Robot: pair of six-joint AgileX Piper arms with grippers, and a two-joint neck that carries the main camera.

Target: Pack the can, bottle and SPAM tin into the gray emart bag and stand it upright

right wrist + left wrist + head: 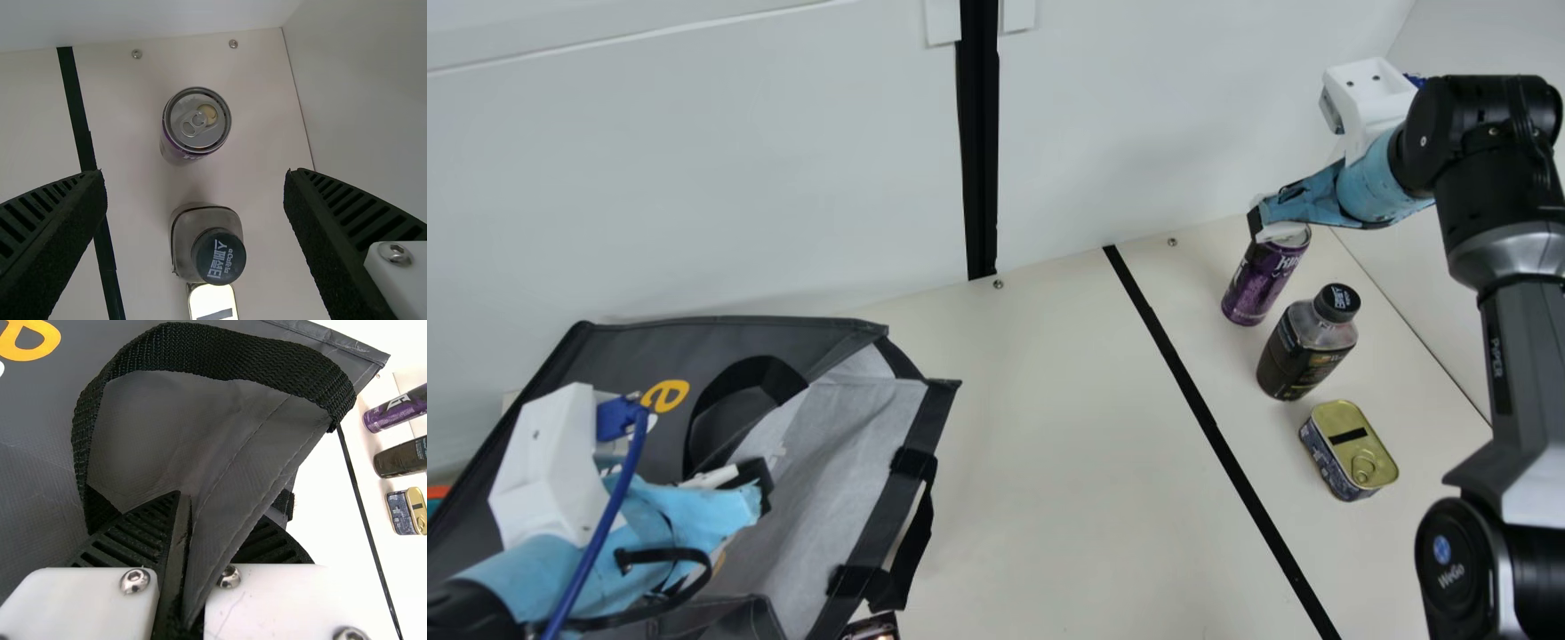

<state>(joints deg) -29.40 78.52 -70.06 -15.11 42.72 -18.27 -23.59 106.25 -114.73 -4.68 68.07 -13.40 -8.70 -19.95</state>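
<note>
Your left end effector [758,485] is at the mouth of the gray emart bag [938,388], on the left side of the table [1049,462]. It is clamped on the bag: in the left wrist view, a fold of gray fabric [230,513] runs down between the ribbed fingers [137,533], and a black webbing handle [220,350] arches just beyond them. Main view gives you the bag mouth open toward the table's middle, pale lining showing; a second handle [911,551] hangs along the far rim.

Your right end effector [1258,227] is up by the top of the purple can [1254,289], right side of the table. Fingers wide apart, nothing between them. Right wrist view looks down on the silver can lid and its pull tab, with the bottle's black cap nearby.

All three goods are outside the bag, in a loose row beyond the black strip [1196,404]. Can upright, nearest the back wall [783,178]; dark bottle [1298,356] next, upright, cap on; then the SPAM tin [1347,449], gold lid and ring pull facing up. You have small gaps between them in main view.
</note>
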